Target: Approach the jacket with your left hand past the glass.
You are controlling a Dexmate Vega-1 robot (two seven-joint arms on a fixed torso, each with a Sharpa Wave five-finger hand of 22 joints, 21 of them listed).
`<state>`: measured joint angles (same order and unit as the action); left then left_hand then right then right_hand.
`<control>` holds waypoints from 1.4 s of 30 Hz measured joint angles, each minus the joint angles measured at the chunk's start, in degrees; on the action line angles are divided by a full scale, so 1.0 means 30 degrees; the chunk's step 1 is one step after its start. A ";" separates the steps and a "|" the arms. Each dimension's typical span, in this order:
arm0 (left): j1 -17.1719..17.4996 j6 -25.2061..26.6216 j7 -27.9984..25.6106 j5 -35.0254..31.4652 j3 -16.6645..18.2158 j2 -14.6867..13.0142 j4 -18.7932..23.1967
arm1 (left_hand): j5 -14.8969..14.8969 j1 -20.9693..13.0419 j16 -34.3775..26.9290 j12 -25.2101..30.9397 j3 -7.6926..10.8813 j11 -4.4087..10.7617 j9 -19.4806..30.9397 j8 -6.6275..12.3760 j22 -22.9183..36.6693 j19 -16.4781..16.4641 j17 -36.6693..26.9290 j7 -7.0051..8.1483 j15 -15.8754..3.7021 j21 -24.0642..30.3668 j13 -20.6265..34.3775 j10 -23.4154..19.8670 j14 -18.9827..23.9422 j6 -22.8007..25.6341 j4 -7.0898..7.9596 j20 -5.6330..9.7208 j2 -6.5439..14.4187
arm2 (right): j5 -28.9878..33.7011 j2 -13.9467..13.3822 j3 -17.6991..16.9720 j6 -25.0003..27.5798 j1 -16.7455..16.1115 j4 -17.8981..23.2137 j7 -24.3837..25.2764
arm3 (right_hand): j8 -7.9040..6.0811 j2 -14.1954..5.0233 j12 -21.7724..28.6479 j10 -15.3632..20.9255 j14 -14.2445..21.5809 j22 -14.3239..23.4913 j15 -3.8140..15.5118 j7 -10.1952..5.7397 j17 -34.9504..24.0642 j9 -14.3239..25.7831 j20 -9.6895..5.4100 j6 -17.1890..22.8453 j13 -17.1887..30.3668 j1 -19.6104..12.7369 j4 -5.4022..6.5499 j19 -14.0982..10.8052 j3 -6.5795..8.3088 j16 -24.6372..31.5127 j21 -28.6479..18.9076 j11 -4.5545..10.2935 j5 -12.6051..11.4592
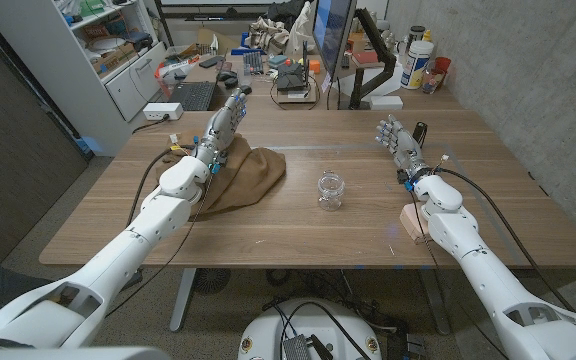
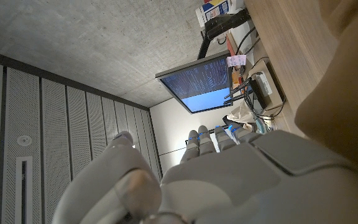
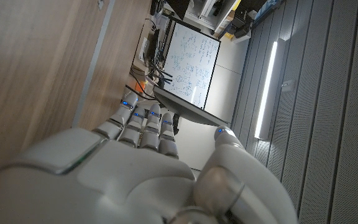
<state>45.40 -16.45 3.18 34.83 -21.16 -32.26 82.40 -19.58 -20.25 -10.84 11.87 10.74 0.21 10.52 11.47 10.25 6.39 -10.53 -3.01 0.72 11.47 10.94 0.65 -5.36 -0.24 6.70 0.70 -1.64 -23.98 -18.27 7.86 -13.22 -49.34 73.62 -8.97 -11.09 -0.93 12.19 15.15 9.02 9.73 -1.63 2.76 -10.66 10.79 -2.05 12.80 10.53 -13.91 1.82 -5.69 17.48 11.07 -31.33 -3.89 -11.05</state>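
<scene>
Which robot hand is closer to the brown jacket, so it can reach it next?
The left hand. It hovers high above the jacket, while the right hand waits beyond the glass.

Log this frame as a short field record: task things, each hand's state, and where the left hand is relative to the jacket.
jacket: brown jacket, bunched on the table, left of the glass
glass: clear jar-like glass, upright, mid-table
left hand: left hand open, holding nothing, raised above the jacket's far edge
right hand: right hand open, apart from the glass
table: wooden table
</scene>
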 measured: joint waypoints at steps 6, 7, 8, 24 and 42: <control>0.0397 0.0000 0.0000 0.0000 0.0245 -0.0269 0.0754 | 0.0000 -0.0075 0.0000 -0.0001 0.0000 -0.0103 0.0000 0.0000 0.0000 -0.0001 0.0001 0.0025 -0.0002 0.0000 0.0000 -0.0107 0.0203 0.0064 0.0000 0.0000 0.0075 | -0.0030 0.0000 0.0000 -0.0002 0.0000 0.0000 -0.0086 | 0.0000 0.0000 0.0000 0.0070 0.0069 0.0000 0.0070 0.0000 0.0000 0.0000 0.0000 0.0000 -0.0001 0.0000 0.0000 0.0001 0.0000 0.0000 0.0002 -0.0070 0.0000; 0.0447 -0.0247 -0.0310 -0.0149 0.0281 -0.0308 0.0852 | 0.0001 -0.0075 0.0000 -0.0001 0.0000 -0.0103 0.0000 0.0000 0.0000 -0.0001 0.0001 0.0023 -0.0002 0.0000 0.0000 -0.0106 0.0202 0.0115 0.0000 0.0001 0.0075 | -0.0033 -0.0049 -0.0019 -0.0001 -0.0009 -0.0005 -0.0090 | 0.0000 0.0000 0.0001 0.0069 0.0069 0.0000 0.0070 0.0000 -0.0001 -0.0001 0.0000 -0.0001 -0.0001 0.0000 0.0000 0.0001 0.0000 0.0000 0.0002 -0.0070 0.0000; 0.0516 -0.0247 -0.0310 -0.0149 0.0330 -0.0366 0.0995 | 0.0000 -0.0075 0.0000 -0.0001 0.0000 -0.0103 -0.0001 0.0000 -0.0001 -0.0001 0.0001 -0.0019 -0.0002 0.0000 0.0001 -0.0106 0.0202 0.0157 0.0001 0.0001 0.0076 | -0.0038 -0.0049 -0.0019 -0.0002 -0.0009 -0.0005 -0.0117 | 0.0000 0.0000 0.0000 0.0069 0.0069 0.0000 0.0070 0.0001 -0.0001 -0.0001 0.0000 0.0000 0.0000 0.0000 0.0000 0.0000 0.0000 0.0000 0.0002 -0.0070 0.0000; 0.1761 -0.0339 -0.1047 -0.0353 0.1057 -0.1267 0.2751 | 0.0001 -0.0150 0.0001 0.0088 0.0001 -0.0034 -0.0001 -0.0001 -0.0001 0.0099 0.0002 -0.0017 -0.0009 0.0000 0.0001 -0.0176 0.0394 0.0359 0.0001 -0.0100 0.0151 | -0.0053 -0.0054 -0.0024 -0.0092 0.0287 -0.0483 -0.0509 | 0.0000 0.0000 0.0000 0.0068 0.0068 -0.0001 0.0070 0.0001 -0.0002 -0.0001 0.0065 -0.0002 -0.0001 0.0000 -0.0052 -0.0072 -0.0051 0.0000 0.0207 -0.0069 0.0000; 0.3624 0.0092 -0.2154 -0.0564 0.2145 -0.2507 0.4823 | 0.0001 -0.0150 0.0001 0.0088 -0.0077 -0.0034 -0.0001 0.0000 -0.0001 0.0097 0.0003 -0.0018 0.0041 0.0000 0.0001 -0.0175 0.0443 0.0355 -0.0076 -0.0100 0.0150 | 0.0045 0.0208 -0.0003 -0.0467 0.1015 -0.1602 -0.1189 | 0.0000 0.0000 0.0000 0.0067 0.0136 -0.0001 0.0139 -0.0102 -0.0003 -0.0002 0.0001 0.0102 -0.0002 0.0000 -0.0051 -0.0272 -0.0051 0.0000 0.0355 -0.0070 0.0000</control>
<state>56.28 -16.17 -3.28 33.14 -14.72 -39.78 96.87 -19.58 -20.70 -10.84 12.14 10.51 0.10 10.52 11.47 10.25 6.68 -10.52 -3.06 0.84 11.47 10.94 0.13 -4.03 0.83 6.47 0.40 -1.19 -23.85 -17.65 7.85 -14.62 -46.29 68.81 -12.54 -11.09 -0.93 12.19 15.35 9.43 9.72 -1.21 2.45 -10.67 10.78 -2.05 13.11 10.53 -13.91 1.66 -6.51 17.33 11.07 -30.26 -4.09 -11.04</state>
